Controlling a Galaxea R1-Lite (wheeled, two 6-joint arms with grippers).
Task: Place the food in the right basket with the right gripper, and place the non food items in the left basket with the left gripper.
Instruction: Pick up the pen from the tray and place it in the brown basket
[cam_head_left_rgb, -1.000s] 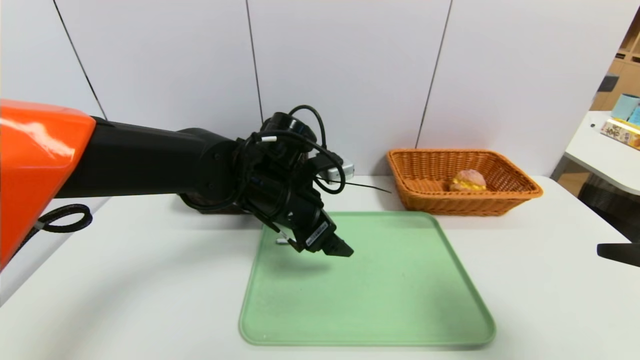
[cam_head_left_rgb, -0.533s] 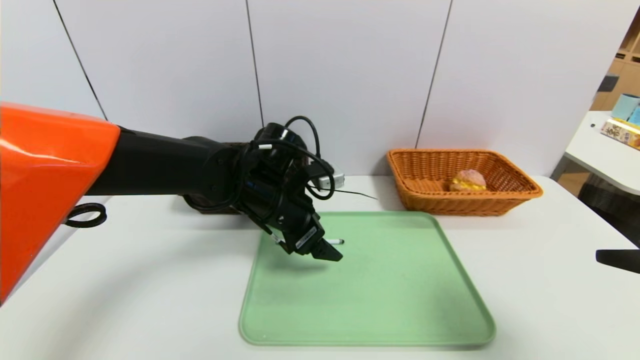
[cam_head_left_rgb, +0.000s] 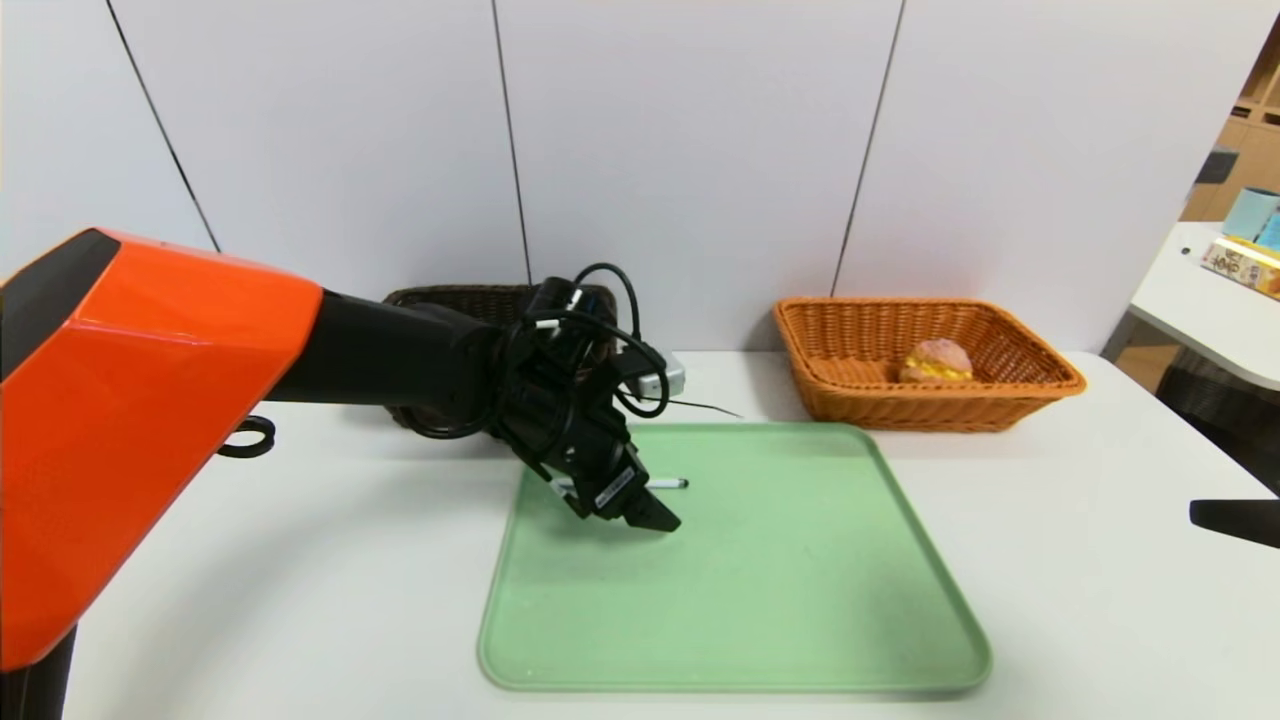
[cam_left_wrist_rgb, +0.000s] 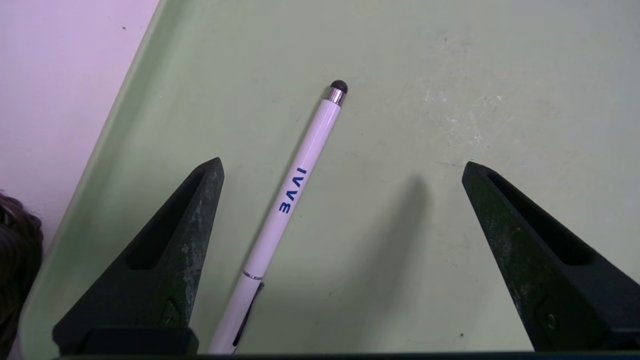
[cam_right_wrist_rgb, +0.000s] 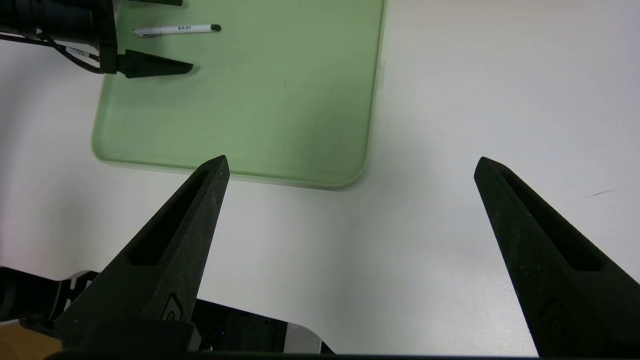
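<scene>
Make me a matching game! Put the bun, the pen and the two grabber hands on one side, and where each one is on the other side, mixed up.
Things:
1. bun
2. pen
3. left gripper
4. right gripper

Places:
A. lying on the green tray
B. parked, open, above the white table
C. in the orange basket
D. open, hovering over the pen

Pairs: 1-C, 2-A, 3-D, 4-B
</scene>
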